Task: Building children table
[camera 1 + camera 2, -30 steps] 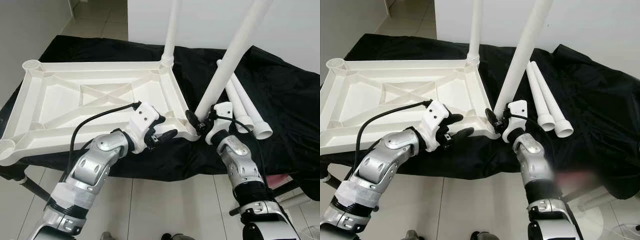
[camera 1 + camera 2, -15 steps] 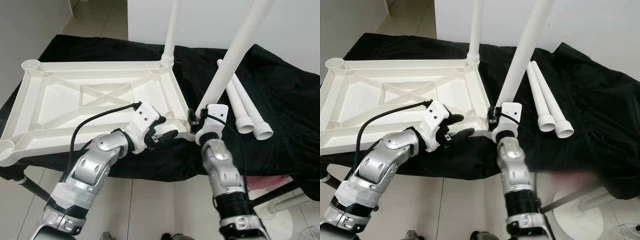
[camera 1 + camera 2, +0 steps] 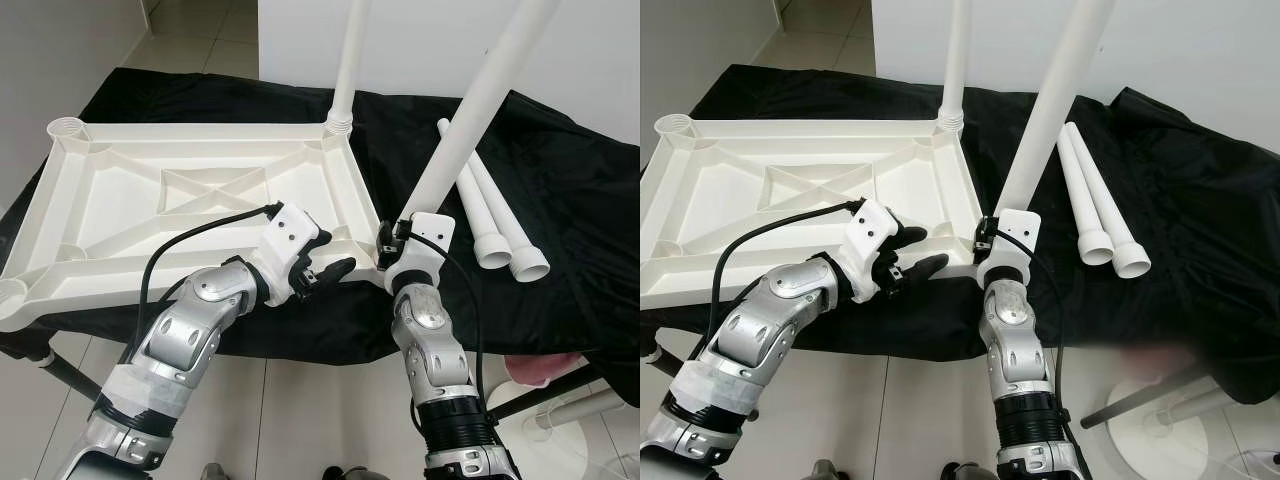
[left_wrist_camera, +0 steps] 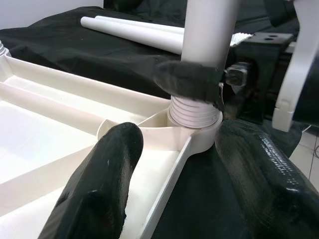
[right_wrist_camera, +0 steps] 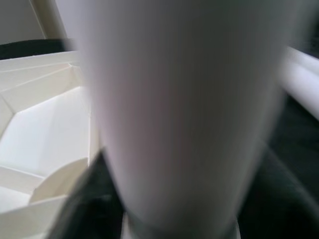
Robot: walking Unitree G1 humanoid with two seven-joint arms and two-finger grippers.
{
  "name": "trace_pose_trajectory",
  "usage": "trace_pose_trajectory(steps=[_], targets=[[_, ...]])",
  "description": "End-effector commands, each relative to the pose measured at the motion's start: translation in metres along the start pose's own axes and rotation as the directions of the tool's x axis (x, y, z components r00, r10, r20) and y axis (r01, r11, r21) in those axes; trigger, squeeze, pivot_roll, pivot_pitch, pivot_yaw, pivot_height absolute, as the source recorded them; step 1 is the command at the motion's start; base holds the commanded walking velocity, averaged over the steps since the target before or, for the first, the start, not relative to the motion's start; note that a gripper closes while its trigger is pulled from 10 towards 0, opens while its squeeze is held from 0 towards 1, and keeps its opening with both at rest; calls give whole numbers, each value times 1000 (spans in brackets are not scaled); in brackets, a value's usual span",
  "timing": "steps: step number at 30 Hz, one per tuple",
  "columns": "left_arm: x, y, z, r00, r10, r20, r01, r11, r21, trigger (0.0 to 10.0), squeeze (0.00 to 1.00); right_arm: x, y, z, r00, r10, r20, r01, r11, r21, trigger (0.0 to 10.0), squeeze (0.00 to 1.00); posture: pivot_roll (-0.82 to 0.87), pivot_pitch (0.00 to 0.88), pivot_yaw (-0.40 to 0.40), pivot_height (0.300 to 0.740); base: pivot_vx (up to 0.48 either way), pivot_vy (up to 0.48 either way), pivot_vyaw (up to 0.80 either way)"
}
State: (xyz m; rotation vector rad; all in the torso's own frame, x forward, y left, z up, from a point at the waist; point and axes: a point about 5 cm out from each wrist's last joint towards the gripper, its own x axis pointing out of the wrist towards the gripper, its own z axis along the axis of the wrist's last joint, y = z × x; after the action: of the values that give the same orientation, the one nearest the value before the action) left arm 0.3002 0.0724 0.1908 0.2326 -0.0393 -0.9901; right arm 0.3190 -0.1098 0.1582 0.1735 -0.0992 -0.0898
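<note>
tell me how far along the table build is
One leg stands in the far corner of the upturned tabletop. The right hand grips a second leg at the near corner socket while the left hand straddles the rim. Two loose legs remain on the black cloth.

Tops of both upright legs (image 3: 492,88) cut off
</note>
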Motion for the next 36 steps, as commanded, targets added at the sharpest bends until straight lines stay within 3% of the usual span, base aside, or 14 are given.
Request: trace_pose_trajectory(steps=[1, 10, 11, 17, 20, 21, 25, 29, 30, 31, 32, 34, 35, 36], targets=[[3, -3, 0, 998, -59, -6, 59, 998, 19, 10000, 0, -3, 2, 0, 1000, 23, 6, -23, 999, 46, 10000, 1000, 3, 64, -81, 740, 0, 0, 0], [4, -3, 0, 998, -57, -5, 57, 998, 19, 10000, 0, 8, -12, 8, 988, 148, 36, -148, 989, 2, 10000, 984, 1, 62, -83, 740, 0, 0, 0], [4, -3, 0, 998, -57, -5, 57, 998, 20, 10000, 0, 10, -13, 8, 983, 179, 34, -180, 984, 2, 10000, 0, 0, 62, -82, 740, 0, 0, 0], [4, -2, 0, 998, -56, -3, 56, 998, 20, 10000, 0, 16, -16, 7, 945, 328, 12, -328, 945, -11, 10000, 0, -1, 63, -81, 740, 0, 0, 0], [4, -1, 0, 999, -53, -3, 53, 998, 21, 10000, 0, 22, -20, 4, 879, 476, -11, -476, 877, -57, 10000, 0, -7, 68, -71, 740, 0, 0, 0], [4, -1, 0, 999, -53, -3, 53, 998, 21, 10000, 0, 22, -20, 4, 879, 476, -11, -476, 877, -57, 10000, 0, -7, 68, -71, 740, 0, 0, 0], [6, 1, 2, 999, -51, 2, 51, 998, 27, 10000, 0, 29, -28, -4, 812, 579, -65, -583, 804, -116, 10000, 0, -9, 73, -60, 740, 0, 0, 0], [6, 2, 3, 999, -50, 1, 50, 998, 28, 10000, 0, 32, -31, -3, 800, 596, -70, -600, 791, -124, 10000, 0, -7, 74, -56, 740, 0, 0, 0], [5, 4, 3, 999, -49, 0, 49, 998, 32, 10000, 0, 36, -34, -1, 785, 614, -86, -619, 773, -135, 8588, 0, -7, 75, -52, 740, 0, 0, 0], [5, 4, 3, 999, -49, 0, 49, 998, 32, 10000, 0, 36, -34, -1, 785, 614, -86, -619, 773, -135, 8588, 0, -7, 75, -52, 740, 0, 0, 0], [5, 4, 3, 999, -49, -2, 49, 998, 34, 10000, 0, 39, -38, -1, 780, 618, -101, -626, 765, -152, 2784, 0, -6, 77, -51, 740, 0, 0, 0], [5, 4, 3, 999, -49, -3, 49, 998, 34, 10000, 0, 40, -39, -1, 781, 616, -105, -624, 765, -157, 2784, 0, -6, 77, -51, 740, 0, 0, 0], [5, 4, 3, 999, -49, -3, 49, 998, 34, 10000, 0, 40, -41, -1, 780, 617, -103, -626, 765, -153, 0, 0, -6, 77, -51, 740, 0, 0, 0], [4, 4, 3, 999, -47, -3, 48, 998, 35, 10000, 0, 41, -43, -2, 780, 617, -106, -625, 766, -151, 0, 0, -6, 77, -51, 740, 0, 0, 0]])
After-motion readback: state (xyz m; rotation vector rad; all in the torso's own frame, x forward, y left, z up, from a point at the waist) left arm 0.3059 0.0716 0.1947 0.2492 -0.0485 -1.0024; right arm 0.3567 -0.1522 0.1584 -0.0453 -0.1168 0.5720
